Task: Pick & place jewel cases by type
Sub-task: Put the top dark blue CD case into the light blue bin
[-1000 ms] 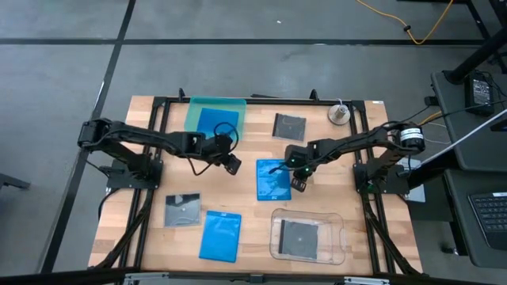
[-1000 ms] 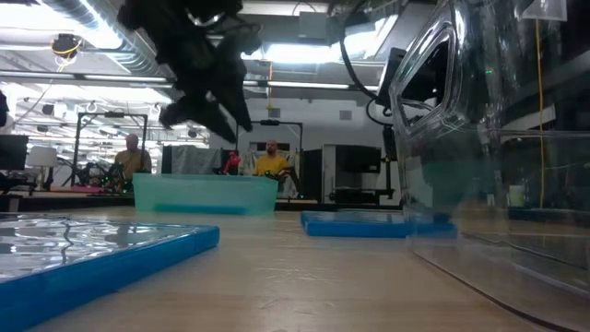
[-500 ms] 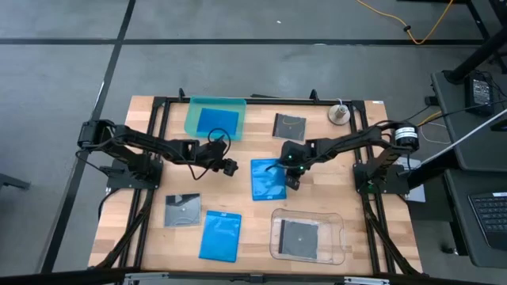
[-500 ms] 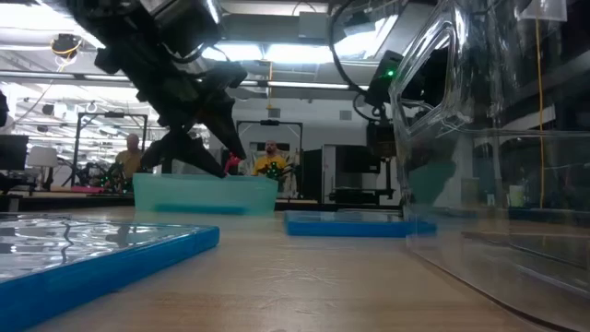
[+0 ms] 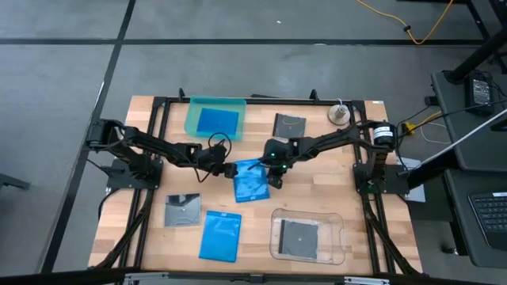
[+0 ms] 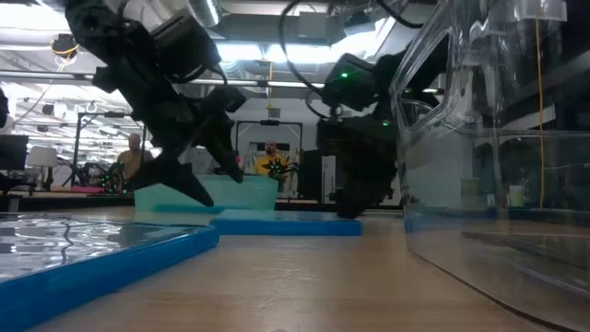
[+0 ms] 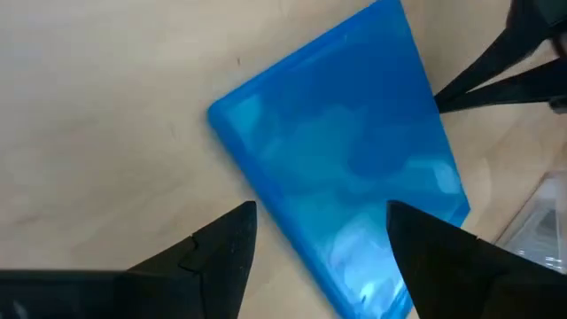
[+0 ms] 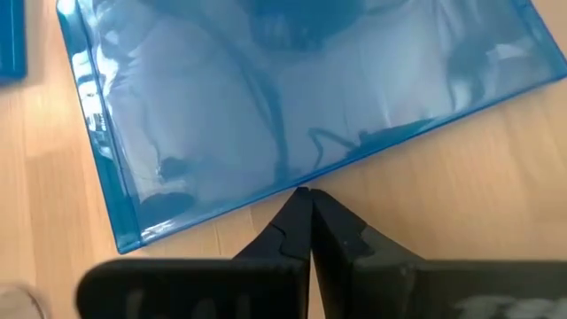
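A bright blue jewel case [image 5: 250, 180] lies flat mid-table, also seen in the low view [image 6: 286, 224]. My right gripper [image 5: 275, 176] is shut at its right edge. My left gripper [image 5: 228, 169] hangs open low over the case's left end, one finger on each side of it in the left wrist view [image 7: 321, 213]. Another blue case [image 5: 215, 120] lies in the teal tray [image 5: 192, 117], and one more [image 5: 221, 235] lies near the front. One grey square case [image 5: 289, 126] lies at the back, one [image 5: 182, 210] front left, one [image 5: 301, 236] in the clear tray. My right gripper pushes the blue case with the tips of its shut fingers [image 8: 301, 213] against the long right edge [image 8: 266, 199]. It comes slanting down from the table's right. The case lies flat on the table. My left gripper: whether its fingers touch the case, I cannot tell.
The clear tray [image 5: 341, 237] stands front right, close to the low camera [image 6: 498, 138]. A small round metal thing [image 5: 340, 114] sits at the back right. Bare wood shows between the middle case and the front row.
My right gripper, staying shut, has gone toward the table's left edge and slid the blue case leftward along the table, turning it a little. My left gripper has come down toward the case, rolled, and opened wider.
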